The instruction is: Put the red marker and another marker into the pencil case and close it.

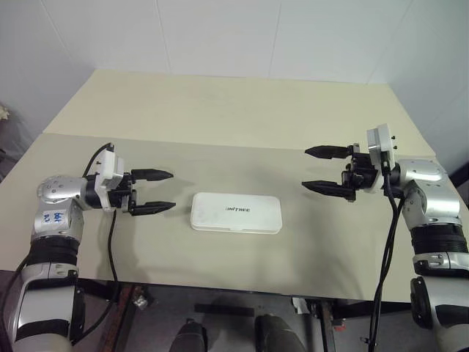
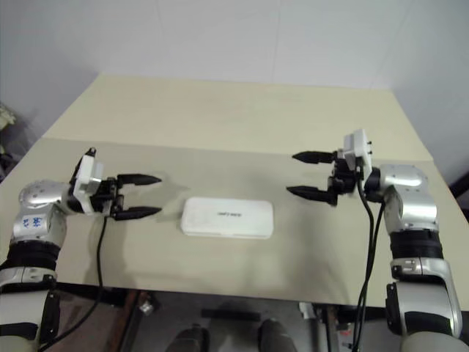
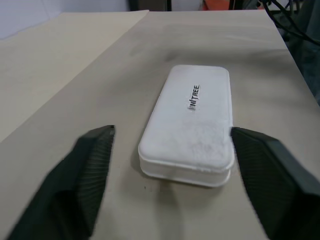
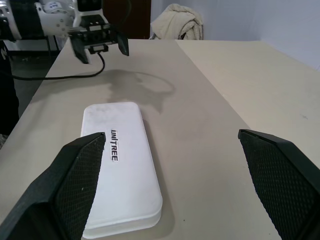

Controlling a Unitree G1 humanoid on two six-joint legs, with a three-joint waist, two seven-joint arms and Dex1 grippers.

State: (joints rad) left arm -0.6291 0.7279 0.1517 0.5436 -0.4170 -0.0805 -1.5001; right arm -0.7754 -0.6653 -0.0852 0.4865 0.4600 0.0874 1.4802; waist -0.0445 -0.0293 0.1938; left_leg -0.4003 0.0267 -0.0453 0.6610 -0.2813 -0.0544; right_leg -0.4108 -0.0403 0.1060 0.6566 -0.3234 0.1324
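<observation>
From the left eye view, you have the flat white rectangular hard pencil case (image 1: 236,213) lying closed on the pale beige tabletop (image 1: 242,117), near the table's front edge and roughly midway between the two arms. Your left gripper (image 1: 155,192) points inward toward the case's left end with its two black fingers spread wide, holding nothing and touching nothing; a small gap of bare table separates its lower fingertip from the case. Your right gripper (image 1: 313,168) faces inward from the other side, fingers equally spread and empty, standing well apart from the case's right end and a bit further back on the table. Behind the case the tabletop runs open all the way to the white wall (image 1: 220,37).

The right eye view gives you the same layout: case shut, both grippers released on either side.

In the left wrist view, the case sits lengthwise between your two parted black fingers (image 3: 85,175), its near rounded end just ahead of them, dark lettering (image 3: 194,97) on the lid. Bare table lies on both sides of it.

In the right wrist view, the case lies beside the one finger (image 4: 75,175) and the other finger stands far off across open table. The left gripper hangs beyond the case's far end, fingers apart.
</observation>
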